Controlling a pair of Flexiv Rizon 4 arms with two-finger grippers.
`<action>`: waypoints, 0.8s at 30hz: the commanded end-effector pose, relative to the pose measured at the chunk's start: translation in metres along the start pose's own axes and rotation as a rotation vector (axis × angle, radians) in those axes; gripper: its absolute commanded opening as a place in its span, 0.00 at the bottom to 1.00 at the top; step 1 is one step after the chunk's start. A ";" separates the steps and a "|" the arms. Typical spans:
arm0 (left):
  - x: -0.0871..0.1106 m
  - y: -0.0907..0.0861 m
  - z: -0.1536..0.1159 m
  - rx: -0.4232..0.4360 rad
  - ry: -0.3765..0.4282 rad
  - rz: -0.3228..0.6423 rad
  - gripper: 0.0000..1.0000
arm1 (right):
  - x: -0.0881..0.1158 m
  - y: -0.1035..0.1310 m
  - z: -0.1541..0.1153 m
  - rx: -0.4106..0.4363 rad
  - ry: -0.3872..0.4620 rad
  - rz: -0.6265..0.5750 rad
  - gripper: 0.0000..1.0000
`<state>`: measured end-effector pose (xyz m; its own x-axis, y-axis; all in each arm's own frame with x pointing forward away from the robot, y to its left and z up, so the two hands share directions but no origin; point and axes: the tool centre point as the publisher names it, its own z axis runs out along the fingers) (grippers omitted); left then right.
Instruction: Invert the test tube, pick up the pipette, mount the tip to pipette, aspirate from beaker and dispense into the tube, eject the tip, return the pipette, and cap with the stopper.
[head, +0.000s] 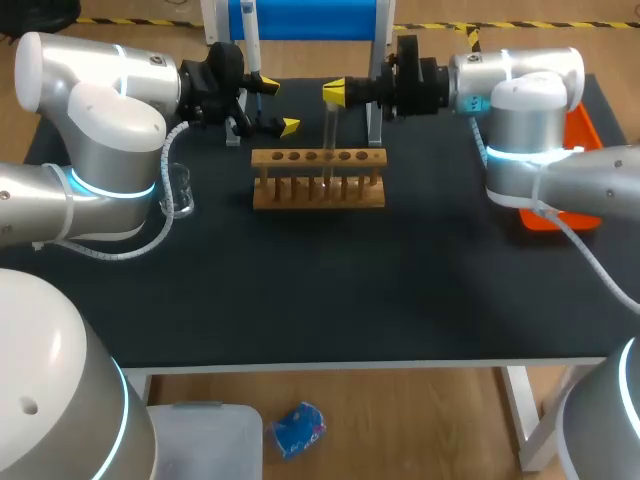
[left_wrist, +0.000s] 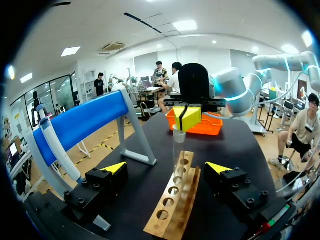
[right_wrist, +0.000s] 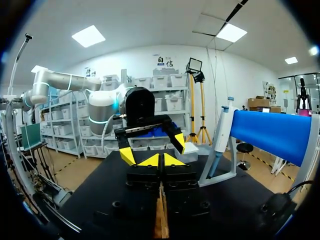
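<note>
A clear test tube (head: 328, 140) stands upright in a hole of the wooden rack (head: 318, 180) at the table's middle back. My right gripper (head: 335, 92) comes in level from the right and is shut on the tube's top end. In the left wrist view the tube (left_wrist: 178, 150) rises from the rack (left_wrist: 172, 210) ahead of my open left gripper (left_wrist: 167, 167), with the right gripper (left_wrist: 186, 118) pinching its top. My left gripper (head: 278, 106) hovers just left of the rack, holding nothing. The pipette (head: 250, 40) hangs on the blue stand (head: 310, 18) behind.
A glass beaker (head: 180, 190) stands left of the rack, beside my left arm. An orange tray (head: 578, 135) lies at the right edge, behind my right arm. The front half of the black table (head: 330, 300) is bare.
</note>
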<state>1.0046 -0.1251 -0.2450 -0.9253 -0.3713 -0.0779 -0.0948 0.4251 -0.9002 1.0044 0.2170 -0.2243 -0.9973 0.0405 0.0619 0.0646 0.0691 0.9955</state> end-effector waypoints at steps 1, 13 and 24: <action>0.000 0.001 0.000 0.002 -0.001 0.001 1.00 | 0.003 0.009 -0.003 -0.008 -0.014 -0.016 1.00; 0.000 0.001 0.000 0.002 -0.001 0.001 1.00 | 0.004 0.051 -0.024 0.229 -0.042 -0.147 1.00; 0.000 0.001 0.000 0.002 -0.001 0.001 1.00 | 0.017 0.037 -0.061 0.371 -0.073 -0.170 1.00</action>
<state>1.0046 -0.1251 -0.2450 -0.9253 -0.3712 -0.0779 -0.0947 0.4251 -0.9002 0.9977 0.1689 -0.1851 -0.9914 0.0582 -0.1168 -0.0834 0.4057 0.9102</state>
